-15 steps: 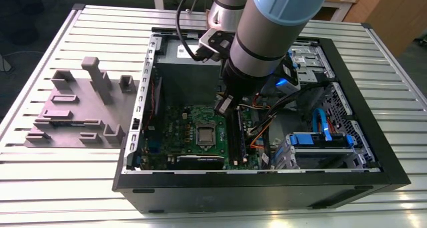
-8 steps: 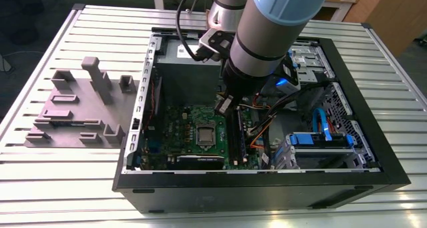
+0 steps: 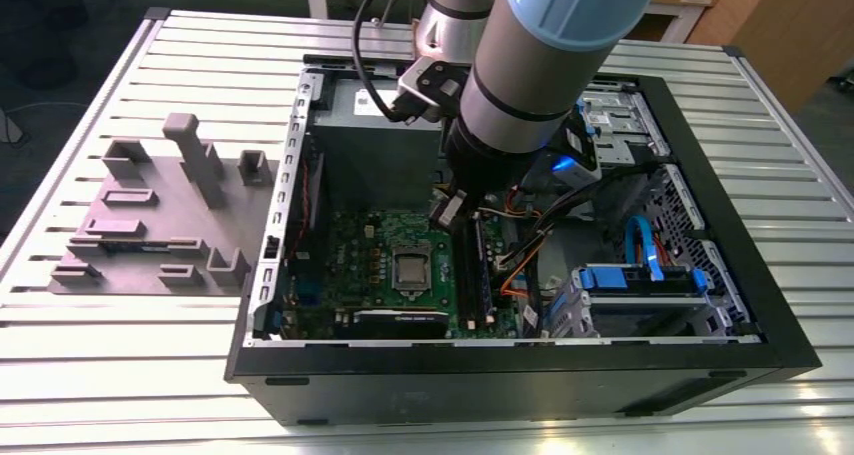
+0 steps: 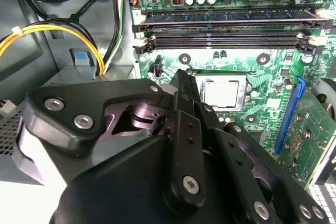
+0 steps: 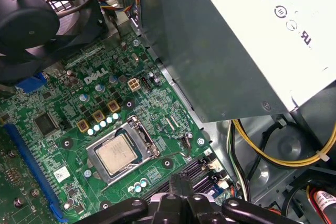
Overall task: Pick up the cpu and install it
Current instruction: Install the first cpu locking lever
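While the arm is lowered into the open computer case, the cpu is seen already lying flat in its socket on the green motherboard, framed by the metal bracket of that socket. In the second wrist view the same silvery chip is partly hidden behind the black gripper, whose fingers are pressed together with no gap between them and nothing held. The closed tip is placed near the socket's edge; whether it touches the board cannot be told. In the exterior view the gripper is found above the board, just beside the long black memory slots, with the socket close by, toward the exterior view's left. Two memory slots are also seen beyond the socket in the second wrist view. A large grey power supply with a white label is mounted beside the board, and yellow and black cables are run along the case floor next to it. A black fan is fixed at the case wall. Outside the case — on the slatted metal table — a grey fixture block with upright posts is set, toward the exterior view's left.
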Motion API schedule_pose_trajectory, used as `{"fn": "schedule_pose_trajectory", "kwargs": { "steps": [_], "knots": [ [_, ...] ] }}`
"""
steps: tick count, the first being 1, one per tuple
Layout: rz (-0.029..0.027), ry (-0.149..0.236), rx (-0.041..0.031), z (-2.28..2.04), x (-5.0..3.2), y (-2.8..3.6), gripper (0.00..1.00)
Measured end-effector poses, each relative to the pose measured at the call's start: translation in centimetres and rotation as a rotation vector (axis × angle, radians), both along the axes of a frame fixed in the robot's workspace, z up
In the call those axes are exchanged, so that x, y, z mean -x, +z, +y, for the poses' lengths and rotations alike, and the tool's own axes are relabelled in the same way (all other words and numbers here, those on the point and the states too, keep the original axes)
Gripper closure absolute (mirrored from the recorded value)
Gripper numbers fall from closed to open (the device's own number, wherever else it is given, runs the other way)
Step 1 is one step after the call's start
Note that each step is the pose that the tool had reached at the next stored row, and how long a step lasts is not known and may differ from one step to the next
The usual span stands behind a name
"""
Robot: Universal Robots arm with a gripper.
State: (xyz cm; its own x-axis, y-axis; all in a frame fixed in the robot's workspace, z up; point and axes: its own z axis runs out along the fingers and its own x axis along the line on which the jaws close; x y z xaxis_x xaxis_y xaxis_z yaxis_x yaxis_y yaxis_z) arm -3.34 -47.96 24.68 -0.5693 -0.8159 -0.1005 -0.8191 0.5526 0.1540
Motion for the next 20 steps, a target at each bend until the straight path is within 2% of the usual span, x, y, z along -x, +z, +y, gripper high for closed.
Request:
{"fn": "schedule_pose_trajectory", "kwargs": {
  "steps": [2, 3, 4, 5, 9, 10, 11, 12, 20],
  "knots": [
    [0.0, 0.0, -0.0001, 0.0, -0.01, 0.0, 0.89],
    [0.0, 0.0, 0.0, 0.0, -0.01, 0.0, 0.83],
    [0.0, 0.0, -0.0001, 0.0, -0.01, 0.0, 0.83],
    [0.0, 0.0, -0.0001, 0.0, -0.01, 0.0, 0.76],
    [0.0, 0.0, 0.0, 0.0, -0.02, 0.0, 0.78],
    [0.0, 0.0, 0.0, 0.0, -0.03, 0.0, 0.84],
    [0.0, 0.0, -0.0001, 0.0, -0.03, 0.0, 0.84],
    [0.0, 0.0, 0.0, 0.0, -0.03, 0.0, 0.9],
    [0.0, 0.0, 0.0, 0.0, -0.05, 0.0, 0.9]
  ]
}}
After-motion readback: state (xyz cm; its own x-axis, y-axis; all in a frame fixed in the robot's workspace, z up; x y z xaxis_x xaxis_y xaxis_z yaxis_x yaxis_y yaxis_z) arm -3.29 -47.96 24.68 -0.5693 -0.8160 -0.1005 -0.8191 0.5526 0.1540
